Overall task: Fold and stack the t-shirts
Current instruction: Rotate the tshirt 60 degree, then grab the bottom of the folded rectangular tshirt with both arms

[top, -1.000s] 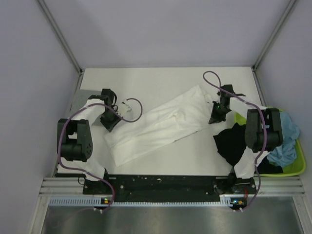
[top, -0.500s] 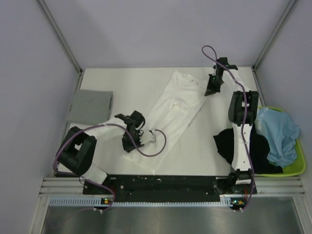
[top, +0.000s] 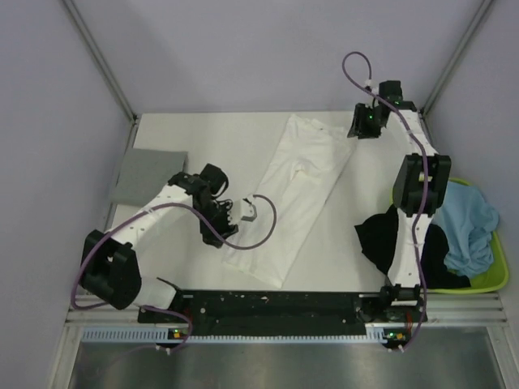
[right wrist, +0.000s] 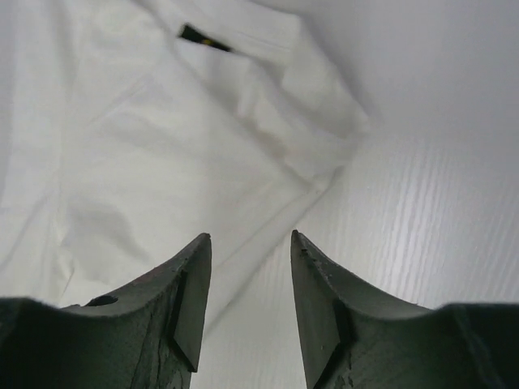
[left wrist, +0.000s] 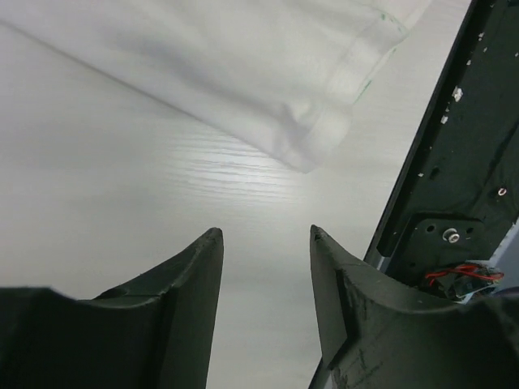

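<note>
The white t-shirt [top: 296,194] lies on the table [top: 203,134] as a long, narrow strip, slanting from right of centre at the far side down toward the near edge. It looks to me doubled lengthwise, which is why I have an arm at each end. My left gripper [left wrist: 263,235] hangs low just short of the near end, fingers well apart with only bare tabletop between them. The stitched hem [left wrist: 357,61] and its rounded corner sit just ahead of my tips, not touching. My right gripper [right wrist: 250,237] is over the far end, likewise spread and holding nothing, its tips above the cloth's edge near a small dark neck label [right wrist: 203,36]. I judge the next fold to be end over end, so each hand needs a pinch on a corner. The cloth is thin, limp knit, lightly creased, with soft ridges where layers overlap; lifted by one end alone it would likely bunch. The table is smooth and pale with a faint wood grain, so the fabric should slide easily. A grey t-shirt [top: 150,174] rests folded flat at the far left, the start of the stack as I read it. A black t-shirt [top: 389,235] spills over the rim of the lime-green tray [top: 495,279] on the right, and a light blue t-shirt [top: 470,223] is heaped inside it.
</note>
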Controlling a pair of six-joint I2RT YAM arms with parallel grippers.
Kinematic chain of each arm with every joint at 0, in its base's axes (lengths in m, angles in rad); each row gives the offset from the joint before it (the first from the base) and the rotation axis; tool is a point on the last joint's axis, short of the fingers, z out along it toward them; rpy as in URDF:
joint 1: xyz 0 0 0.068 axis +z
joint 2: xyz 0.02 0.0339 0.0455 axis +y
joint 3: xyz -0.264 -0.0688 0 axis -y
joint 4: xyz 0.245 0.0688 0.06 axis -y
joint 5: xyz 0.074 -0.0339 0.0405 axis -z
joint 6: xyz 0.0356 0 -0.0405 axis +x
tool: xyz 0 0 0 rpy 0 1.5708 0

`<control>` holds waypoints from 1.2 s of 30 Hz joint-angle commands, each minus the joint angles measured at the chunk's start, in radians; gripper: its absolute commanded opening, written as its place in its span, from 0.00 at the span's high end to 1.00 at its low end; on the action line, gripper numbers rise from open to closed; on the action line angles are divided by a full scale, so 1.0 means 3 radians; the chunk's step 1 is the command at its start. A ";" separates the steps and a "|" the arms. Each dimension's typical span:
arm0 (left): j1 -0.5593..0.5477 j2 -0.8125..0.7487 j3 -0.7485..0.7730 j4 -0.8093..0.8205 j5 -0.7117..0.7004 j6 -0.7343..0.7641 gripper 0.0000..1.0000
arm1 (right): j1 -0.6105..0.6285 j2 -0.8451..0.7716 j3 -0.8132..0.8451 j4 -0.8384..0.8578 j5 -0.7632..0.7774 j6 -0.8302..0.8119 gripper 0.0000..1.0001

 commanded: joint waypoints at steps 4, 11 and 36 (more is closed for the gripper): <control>0.0181 -0.0305 -0.0077 0.0060 0.0821 0.0794 0.46 | 0.0843 -0.2495 -0.2485 0.1700 -0.1324 -0.1393 0.53; 0.0171 -0.0387 -0.0579 0.0555 0.0905 0.1337 0.43 | 0.1906 -0.3918 -0.4543 0.2316 -0.1906 -0.2663 0.44; -0.0269 -0.0239 -0.1311 0.1318 0.0449 0.1205 0.55 | 0.3927 -0.2790 -0.5000 0.1805 -0.0616 -0.3645 0.51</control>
